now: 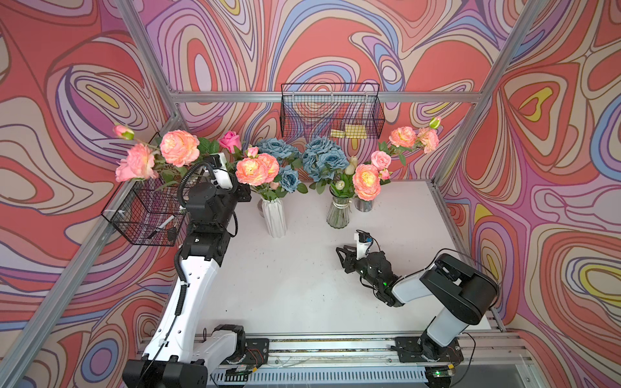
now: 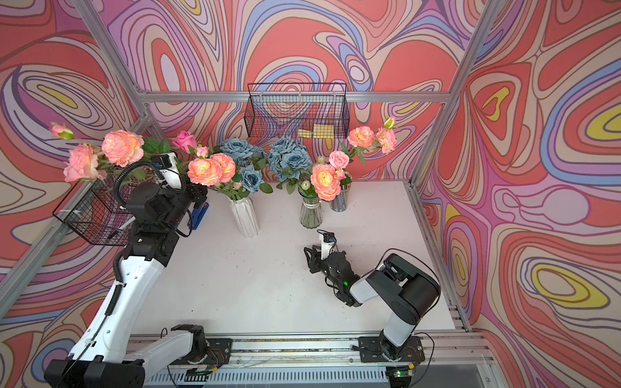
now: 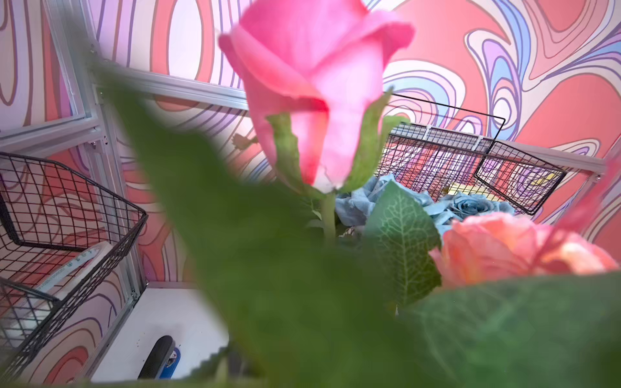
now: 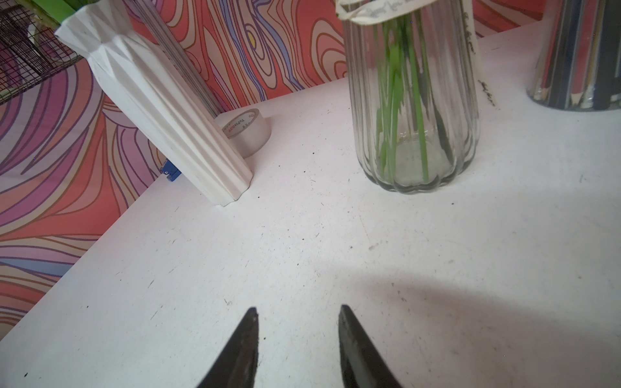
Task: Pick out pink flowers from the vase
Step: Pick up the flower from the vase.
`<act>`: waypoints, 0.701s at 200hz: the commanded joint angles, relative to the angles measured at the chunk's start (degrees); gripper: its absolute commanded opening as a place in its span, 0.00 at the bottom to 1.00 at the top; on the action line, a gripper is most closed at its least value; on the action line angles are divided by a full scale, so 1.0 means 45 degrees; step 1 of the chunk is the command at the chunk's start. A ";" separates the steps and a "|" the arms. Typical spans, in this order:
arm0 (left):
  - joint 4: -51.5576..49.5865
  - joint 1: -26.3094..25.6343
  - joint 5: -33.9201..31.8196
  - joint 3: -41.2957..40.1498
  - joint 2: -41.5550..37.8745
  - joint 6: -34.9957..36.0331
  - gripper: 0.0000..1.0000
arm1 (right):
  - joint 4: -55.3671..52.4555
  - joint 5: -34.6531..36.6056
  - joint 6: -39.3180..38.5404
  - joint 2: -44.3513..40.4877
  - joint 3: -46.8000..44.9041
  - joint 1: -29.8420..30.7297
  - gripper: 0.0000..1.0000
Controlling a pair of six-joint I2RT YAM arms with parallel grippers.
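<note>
Two dark fingertips (image 4: 248, 336) of my right gripper (image 4: 297, 310) sit closest, spread apart with only bare white table (image 4: 302, 235) between them. Beyond them stand a ribbed white vase (image 4: 161, 111) and a ribbed glass vase (image 4: 413, 111) with green stems inside. A tape roll (image 4: 250, 132) lies just behind the white one, and a jar of pencils (image 4: 578, 60) stands beside the glass.

My left arm (image 1: 198, 268) reaches toward the far left corner, where my left gripper is buried in foliage — I cannot tell whether its fingers are spread or pinching a stem. Blurred green leaves (image 3: 268, 268) crowd that wrist's view, with a hot-pink rose (image 3: 312, 84) upright just ahead.

The pink flowers (image 2: 204, 171) show in three places. A spray of peach-pink heads (image 1: 179, 147) with a bud (image 1: 123, 131) hangs over the side wire basket (image 1: 144, 215), close by my left wrist. A pair of ruffled heads (image 1: 256, 169) sits in the white vase among dusty-blue roses (image 1: 277, 149). To the right, a big head (image 1: 366, 181), a pale pink rose (image 1: 380, 159) and a taller sprig (image 1: 402, 136) rise above the glass vase and jar — which of the two holds them I cannot tell.

Farthest back, another wire basket (image 1: 332, 111) hangs on the wall rail.
</note>
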 commanded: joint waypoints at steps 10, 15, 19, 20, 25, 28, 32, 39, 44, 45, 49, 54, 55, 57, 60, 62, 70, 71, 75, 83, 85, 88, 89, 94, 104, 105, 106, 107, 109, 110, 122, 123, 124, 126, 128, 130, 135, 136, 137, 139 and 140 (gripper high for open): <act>-0.0593 0.0062 -0.0062 0.0665 -0.0273 0.0392 0.22 | 0.0246 -0.0145 0.0070 -0.0167 -0.0104 -0.0039 0.40; -0.0604 0.0062 -0.0074 0.0694 -0.0290 0.0413 0.19 | 0.0268 -0.0174 0.0093 -0.0167 -0.0108 -0.0043 0.40; -0.0617 0.0062 -0.0074 0.0709 -0.0282 0.0414 0.17 | 0.0283 -0.0183 0.0087 -0.0146 -0.0118 -0.0029 0.40; -0.0618 0.0062 -0.0066 0.0707 -0.0291 0.0414 0.17 | 0.0286 -0.0174 0.0097 -0.0147 -0.0113 -0.0034 0.40; -0.0648 0.0062 -0.0064 0.0716 -0.0281 0.0432 0.15 | 0.0297 -0.0182 0.0125 -0.0147 -0.0127 -0.0038 0.40; -0.0648 0.0062 -0.0059 0.0733 -0.0290 0.0424 0.14 | 0.0307 -0.0196 0.0126 -0.0130 -0.0128 -0.0039 0.40; -0.0662 0.0065 -0.0066 0.0736 -0.0293 0.0433 0.13 | 0.0312 -0.0193 0.0136 -0.0128 -0.0128 -0.0040 0.40; -0.0697 0.0062 -0.0059 0.0745 -0.0304 0.0451 0.11 | 0.0308 -0.0202 0.0145 -0.0145 -0.0128 -0.0044 0.40; -0.0689 0.0063 -0.0086 0.0788 -0.0300 0.0472 0.10 | 0.0299 -0.0188 0.0146 -0.0154 -0.0127 -0.0040 0.40; -0.0693 0.0063 -0.0082 0.0785 -0.0290 0.0463 0.09 | 0.0304 -0.0196 0.0146 -0.0160 -0.0127 -0.0039 0.40; -0.0688 0.0058 -0.0109 0.0812 -0.0300 0.0463 0.08 | 0.0303 -0.0200 0.0146 -0.0167 -0.0128 -0.0039 0.40; -0.0711 0.0062 -0.0146 0.0859 -0.0317 0.0487 0.07 | 0.0303 -0.0188 0.0146 -0.0185 -0.0145 -0.0039 0.40; -0.0705 0.0062 -0.0151 0.0880 -0.0318 0.0490 0.06 | 0.0306 -0.0196 0.0146 -0.0176 -0.0146 -0.0039 0.40; -0.0714 0.0062 -0.0155 0.0890 -0.0310 0.0492 0.05 | 0.0303 -0.0187 0.0146 -0.0189 -0.0147 -0.0043 0.40; -0.0717 0.0065 -0.0173 0.0926 -0.0314 0.0502 0.05 | 0.0303 -0.0191 0.0146 -0.0204 -0.0148 -0.0039 0.40; -0.0707 0.0063 -0.0185 0.0961 -0.0308 0.0510 0.05 | 0.0297 -0.0186 0.0146 -0.0196 -0.0148 -0.0039 0.40; -0.0717 0.0060 -0.0236 0.1060 -0.0296 0.0550 0.04 | 0.0289 -0.0181 0.0146 -0.0221 -0.0144 -0.0039 0.40; -0.0717 0.0061 -0.0245 0.1068 -0.0298 0.0550 0.03 | 0.0289 -0.0182 0.0146 -0.0223 -0.0146 -0.0039 0.40; -0.0736 0.0062 -0.0282 0.1142 -0.0294 0.0578 0.03 | 0.0289 -0.0173 0.0146 -0.0226 -0.0148 -0.0039 0.40; -0.0766 0.0062 -0.0331 0.1307 -0.0276 0.0642 0.02 | 0.0289 -0.0181 0.0146 -0.0226 -0.0133 -0.0048 0.40; -0.0768 0.0062 -0.0366 0.1349 -0.0265 0.0657 0.02 | 0.0289 -0.0173 0.0146 -0.0226 -0.0144 -0.0041 0.40; -0.0790 0.0062 -0.0385 0.1428 -0.0276 0.0694 0.01 | 0.0289 -0.0182 0.0146 -0.0226 -0.0147 -0.0039 0.40; -0.0792 0.0062 -0.0398 0.1447 -0.0259 0.0701 0.01 | 0.0289 -0.0183 0.0146 -0.0235 -0.0147 -0.0049 0.40; -0.0811 0.0062 -0.0418 0.1572 -0.0243 0.0743 0.01 | 0.0289 -0.0183 0.0146 -0.0244 -0.0133 -0.0039 0.40; -0.0866 0.0062 -0.0501 0.1840 -0.0168 0.0838 0.00 | 0.0289 -0.0196 0.0146 -0.0245 -0.0147 -0.0039 0.40; -0.0860 0.0062 -0.0495 0.1868 -0.0166 0.0851 0.00 | 0.0289 -0.0200 0.0146 -0.0245 -0.0137 -0.0039 0.40; -0.0867 0.0062 -0.0491 0.1892 -0.0145 0.0857 0.00 | 0.0289 -0.0201 0.0146 -0.0245 -0.0133 -0.0039 0.41; -0.0870 0.0062 -0.0500 0.1933 -0.0135 0.0870 0.00 | 0.0289 -0.0192 0.0146 -0.0235 -0.0140 -0.0039 0.40; -0.0897 0.0062 -0.0506 0.1994 -0.0112 0.0890 0.00 | 0.0289 -0.0186 0.0146 -0.0228 -0.0146 -0.0039 0.40; -0.0905 0.0062 -0.0507 0.2033 -0.0099 0.0896 0.00 | 0.0289 -0.0194 0.0146 -0.0227 -0.0147 -0.0039 0.40; -0.1066 0.0062 -0.0537 0.2424 0.0063 0.0988 0.00 | 0.0289 -0.0218 0.0146 -0.0206 -0.0128 -0.0039 0.40; -0.1087 0.0062 -0.0532 0.2463 0.0077 0.1004 0.00 | 0.0289 -0.0211 0.0146 -0.0206 -0.0128 -0.0039 0.40; -0.1097 0.0062 -0.0540 0.2492 0.0093 0.1012 0.00 | 0.0289 -0.0207 0.0146 -0.0206 -0.0128 -0.0048 0.40; -0.1125 0.0062 -0.0550 0.2563 0.0130 0.1018 0.00 | 0.0289 -0.0204 0.0146 -0.0201 -0.0128 -0.0056 0.40; -0.1171 0.0062 -0.0567 0.2630 0.0164 0.1034 0.00 | 0.0289 -0.0218 0.0146 -0.0205 -0.0113 -0.0043 0.40; -0.1202 0.0062 -0.0567 0.2700 0.0206 0.1048 0.00 | 0.0289 -0.0222 0.0146 -0.0206 -0.0124 -0.0049 0.40; -0.1301 0.0062 -0.0590 0.2874 0.0273 0.1087 0.00 | 0.0289 -0.0226 0.0146 -0.0213 -0.0128 -0.0049 0.40; -0.1322 0.0062 -0.0588 0.2913 0.0299 0.1102 0.00 | 0.0289 -0.0224 0.0146 -0.0220 -0.0128 -0.0044 0.40; -0.1342 0.0062 -0.0606 0.2951 0.0312 0.1120 0.00 | 0.0289 -0.0233 0.0146 -0.0223 -0.0128 -0.0041 0.40; -0.1406 0.0062 -0.0630 0.3010 0.0346 0.1142 0.00 | 0.0289 -0.0230 0.0146 -0.0235 -0.0128 -0.0049 0.40; -0.1423 0.0062 -0.0637 0.3029 0.0365 0.1140 0.00 | 0.0289 -0.0226 0.0146 -0.0240 -0.0128 -0.0044 0.40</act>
